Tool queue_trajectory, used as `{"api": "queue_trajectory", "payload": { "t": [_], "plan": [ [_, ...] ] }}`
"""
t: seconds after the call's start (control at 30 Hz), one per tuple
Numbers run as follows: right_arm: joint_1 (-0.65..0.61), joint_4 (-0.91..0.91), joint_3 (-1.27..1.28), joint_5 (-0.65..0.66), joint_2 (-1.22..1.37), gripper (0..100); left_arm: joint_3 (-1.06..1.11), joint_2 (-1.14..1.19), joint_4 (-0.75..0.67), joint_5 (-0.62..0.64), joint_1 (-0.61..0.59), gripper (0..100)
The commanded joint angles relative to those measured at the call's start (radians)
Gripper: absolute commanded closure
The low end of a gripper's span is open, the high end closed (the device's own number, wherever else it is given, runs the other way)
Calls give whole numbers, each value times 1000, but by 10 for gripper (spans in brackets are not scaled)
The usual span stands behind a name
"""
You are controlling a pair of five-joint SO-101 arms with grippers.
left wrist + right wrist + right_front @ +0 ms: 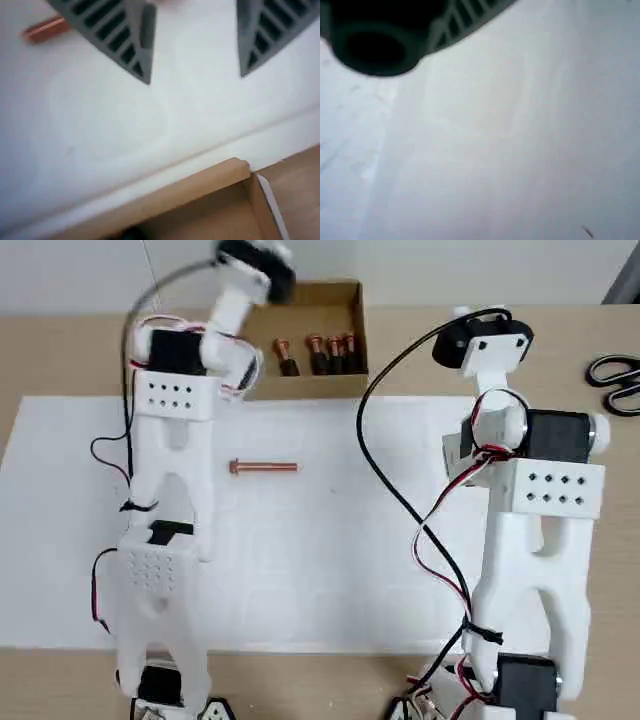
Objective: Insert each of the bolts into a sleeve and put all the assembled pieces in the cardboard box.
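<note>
A copper bolt [264, 467] lies loose on the white sheet [330, 540], near the left arm. Several bolts in black sleeves [320, 352] lie in the cardboard box [357, 300] at the back. My left gripper [196, 77] hangs open and empty over the sheet, between the bolt [45, 29] and the box's near wall [200, 185]. My right gripper [415, 35] is over bare sheet, shut on a black sleeve [375, 47] whose open end faces the camera. One ribbed finger [465, 17] shows beside it. In the high view the right arm [520, 440] covers its gripper.
Black scissors [615, 380] lie on the wooden table [60, 350] at the far right. Cables loop from both arms over the sheet. The arms' bases stand at the front edge.
</note>
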Motion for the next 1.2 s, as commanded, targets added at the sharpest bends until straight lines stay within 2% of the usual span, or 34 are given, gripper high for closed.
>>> {"api": "queue_trajectory", "payload": {
  "t": [0.0,0.17,0.37,0.47,0.67,0.93,1.17],
  "plan": [
    [5,-2,-9,8,-45,992,-27,-149,23,203,-12,897],
    [5,15,-8,3,-47,992,159,-368,21,367,-6,897],
    [5,15,-8,2,-47,992,512,-588,21,446,-3,894],
    [1,15,-8,0,-47,992,680,-646,17,546,-6,860],
    [-1,15,-8,-8,-47,992,829,-574,-37,838,-11,769],
    [-1,16,-8,-26,-47,992,851,-391,-72,885,-3,767],
    [-1,16,-8,-26,-47,992,842,-180,-114,1138,-2,767]
  ]
}}
